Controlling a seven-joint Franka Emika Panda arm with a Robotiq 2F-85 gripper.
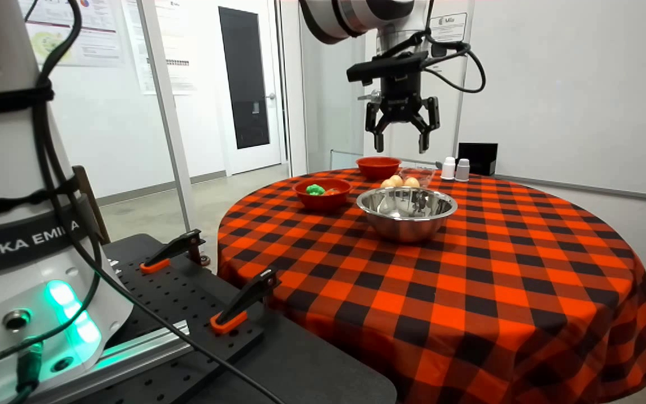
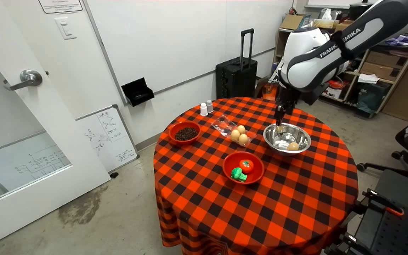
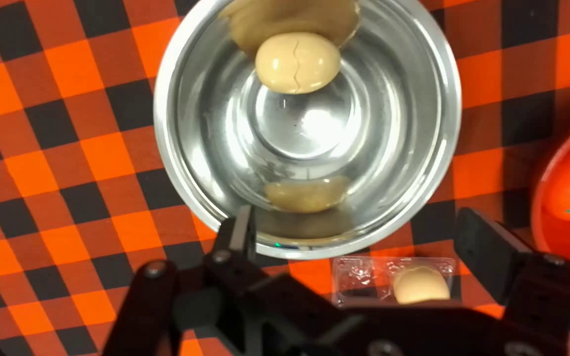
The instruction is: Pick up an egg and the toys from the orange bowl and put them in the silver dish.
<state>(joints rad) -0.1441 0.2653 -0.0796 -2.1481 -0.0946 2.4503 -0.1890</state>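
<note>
Black two-fingered gripper (image 1: 401,149) hangs up there spread, empty, near shiny round silver dish (image 1: 407,223), presumably because tan oval egg (image 3: 298,63) already lies inside; green toy broccoli (image 2: 238,174) and red toy tomato (image 2: 246,165) sit in shallow orange-red bowl (image 2: 229,163), likely next.

- The egg (image 3: 297,63): tan, glossy, a jagged line across its middle; lies on its side in the silver dish (image 1: 407,230), off-center.
- The silver dish: wide, shiny, flared at the rim; upright, near the orange bowl (image 2: 229,161) but apart.
- The orange bowl: round, upright, smaller than the dish.
- The toy broccoli (image 2: 237,173): green, on its side in the orange bowl.
- The toy tomato (image 2: 246,165): red, green leaves uppermost, just beside the broccoli.
</note>
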